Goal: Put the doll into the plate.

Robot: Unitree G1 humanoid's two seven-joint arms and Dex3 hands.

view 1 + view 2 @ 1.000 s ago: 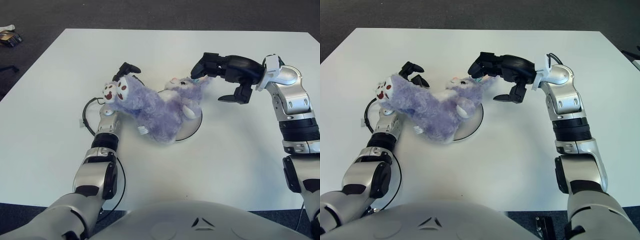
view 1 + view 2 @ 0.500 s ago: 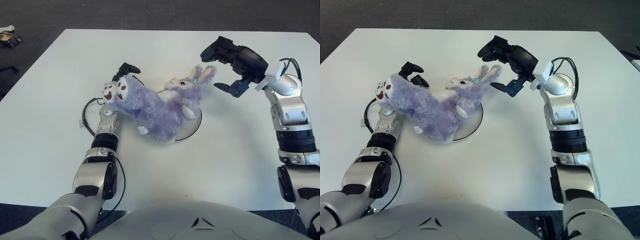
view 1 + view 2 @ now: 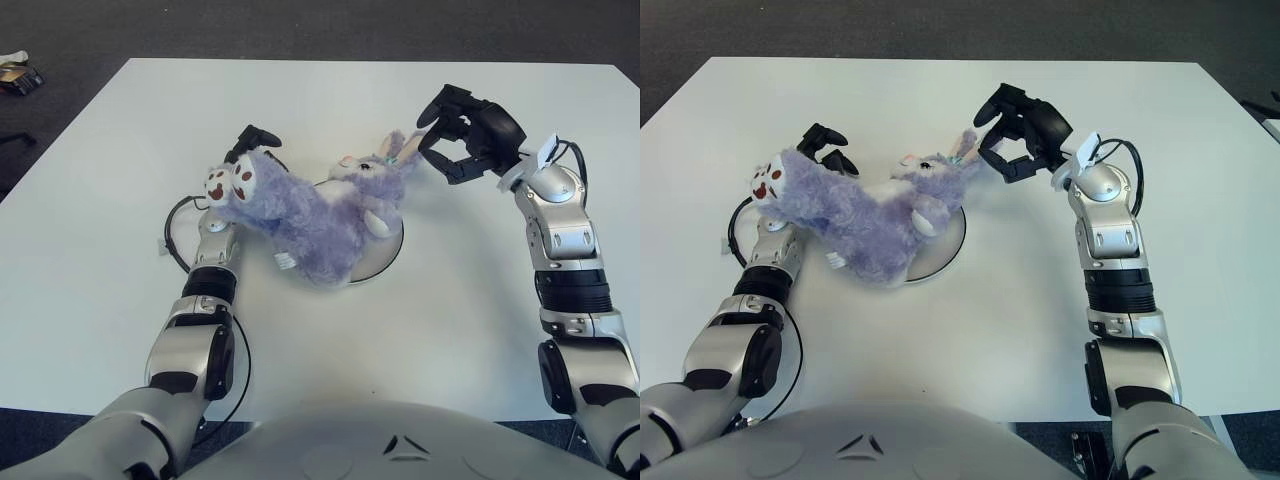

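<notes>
The doll [image 3: 315, 212] — a purple plush rabbit — lies sprawled on the white table [image 3: 420, 330], long axis running diagonally from its white-soled feet at the robot's left to its head and ears at the right. Head and upper body overlap the plate [image 3: 390, 252], a round white dish showing as a crescent under the plush on its right and near side; hindquarters and feet hang off the plate's left rim, propped up on the left hand [image 3: 247, 143]. Of that hand only dark fingers show, poking out behind the feet; grip on the doll cannot be told, the plush hides the palm. The right hand [image 3: 462, 134] hovers just right of the doll's ears, fingers curled inward in a loose claw with a gap between them, holding nothing. Ears point toward this hand, so the head end lies nearest the right hand and the feet end nearest the left. Judgement: the task is partly done — the doll straddles the rim, not fully in the plate. The remaining move turns on shifting the doll along its long axis toward the robot's right, either by the right hand pulling at the ears or by the left pushing the feet onto the dish. Risk: the plate may slide with the plush.
</notes>
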